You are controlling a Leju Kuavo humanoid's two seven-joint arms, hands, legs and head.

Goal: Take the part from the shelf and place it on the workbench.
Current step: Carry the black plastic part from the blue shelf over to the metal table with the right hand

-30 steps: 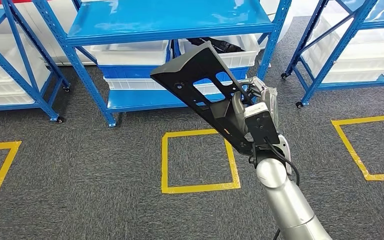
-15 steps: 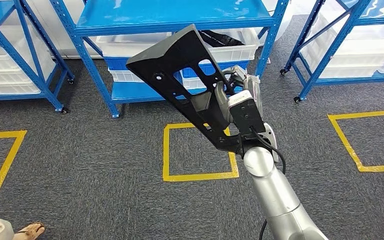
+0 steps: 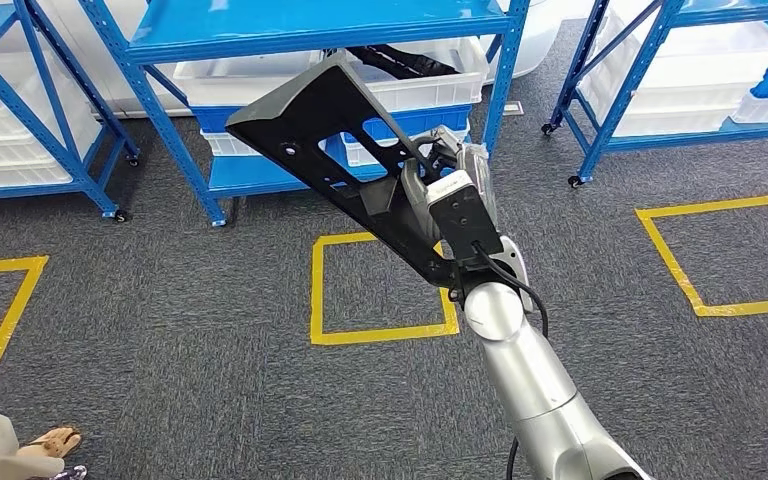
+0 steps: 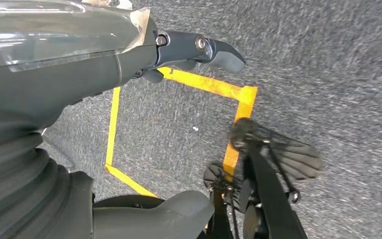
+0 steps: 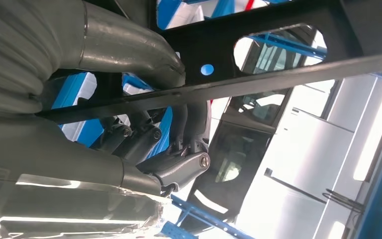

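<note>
The right hand [image 3: 447,192] grips the black perforated panel part [image 3: 332,130], raised toward eleven o'clock before the blue shelf [image 3: 260,40]; the left hand [image 4: 129,55] hangs empty, fingers apart.

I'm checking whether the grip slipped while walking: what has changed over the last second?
The whole head view has shifted, so the camera moved, not the shelves. A person's foot has come into view at the lower left. The right hand still grips the black part the same way, raised and tilted; no slip is visible.
</note>
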